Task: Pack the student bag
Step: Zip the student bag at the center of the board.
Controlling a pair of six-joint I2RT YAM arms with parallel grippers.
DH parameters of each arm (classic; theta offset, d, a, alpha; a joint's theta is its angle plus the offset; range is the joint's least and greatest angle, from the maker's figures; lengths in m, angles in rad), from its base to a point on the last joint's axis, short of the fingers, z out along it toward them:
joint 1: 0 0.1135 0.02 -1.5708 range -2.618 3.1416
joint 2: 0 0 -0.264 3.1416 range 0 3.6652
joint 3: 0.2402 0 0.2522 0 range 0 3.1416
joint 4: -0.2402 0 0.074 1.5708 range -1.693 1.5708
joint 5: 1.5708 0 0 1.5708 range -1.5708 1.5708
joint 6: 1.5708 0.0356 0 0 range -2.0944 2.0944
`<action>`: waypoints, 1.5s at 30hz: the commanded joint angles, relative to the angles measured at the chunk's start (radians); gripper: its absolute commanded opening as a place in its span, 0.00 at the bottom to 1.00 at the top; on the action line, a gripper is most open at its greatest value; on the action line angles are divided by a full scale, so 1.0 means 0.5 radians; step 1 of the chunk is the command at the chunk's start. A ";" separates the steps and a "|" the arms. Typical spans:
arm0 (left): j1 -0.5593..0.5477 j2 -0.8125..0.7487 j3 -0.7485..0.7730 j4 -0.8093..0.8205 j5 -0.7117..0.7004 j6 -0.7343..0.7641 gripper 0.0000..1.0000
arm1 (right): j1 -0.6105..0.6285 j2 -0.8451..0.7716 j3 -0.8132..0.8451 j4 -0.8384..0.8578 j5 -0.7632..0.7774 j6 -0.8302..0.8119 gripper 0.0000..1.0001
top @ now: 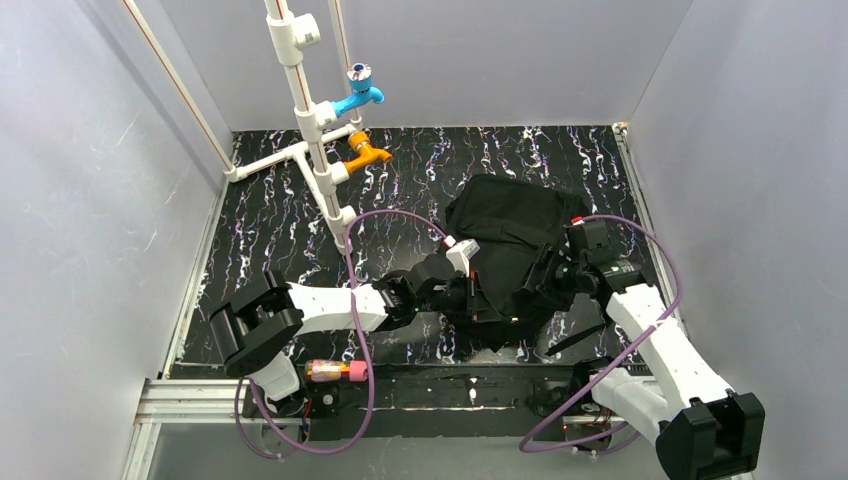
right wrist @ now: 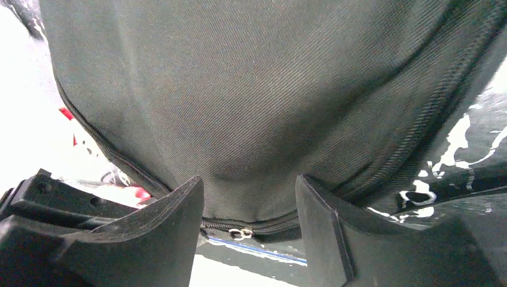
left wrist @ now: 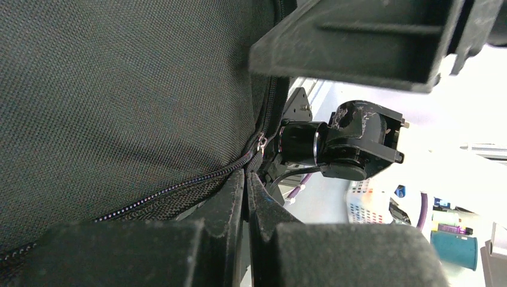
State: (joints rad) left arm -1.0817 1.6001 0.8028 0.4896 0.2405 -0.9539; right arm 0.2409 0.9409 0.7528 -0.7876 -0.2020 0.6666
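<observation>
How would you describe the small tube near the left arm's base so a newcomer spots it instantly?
Start at the left arm's base on the near edge of the black marbled table. Just right of it, on the metal rail, lies the small tube. It is clear and pinkish with a pink cap, unlike the big black student bag.

Black marbled table (top: 270, 230): student bag (top: 510, 225), white pipe rack (top: 300, 150).

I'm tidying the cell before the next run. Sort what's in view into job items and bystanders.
Job:
- bag, black, lying on the table
- left gripper, shut at the bag's zipper
- right gripper, open against the bag's fabric

Bystanders:
- pipe stand
- blue tap
- orange tap
- pink-capped tube at the near edge
</observation>
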 commanded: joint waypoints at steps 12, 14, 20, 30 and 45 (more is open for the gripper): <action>0.016 -0.109 0.055 -0.096 -0.008 0.004 0.00 | 0.168 -0.128 0.198 -0.355 0.710 0.020 0.71; 0.013 -0.117 0.072 -0.095 0.028 -0.018 0.00 | 0.168 -0.154 0.223 -0.431 0.660 0.002 0.74; -0.007 -0.197 0.133 -0.172 0.037 0.018 0.00 | 0.166 -0.374 -0.100 -0.207 0.289 0.257 0.74; -0.036 -0.134 0.157 -0.295 -0.029 0.112 0.00 | 0.166 -0.601 -0.530 0.341 0.539 0.942 0.33; 0.463 -0.701 -0.145 -1.048 -1.110 1.014 0.00 | 0.034 -0.359 -0.236 0.219 0.944 0.149 0.01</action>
State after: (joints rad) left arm -0.9695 1.2942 0.7830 0.0254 -0.1955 -0.6147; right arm 0.3035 0.7403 0.5804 -0.7189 0.1539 0.9192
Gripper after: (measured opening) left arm 0.013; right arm 0.055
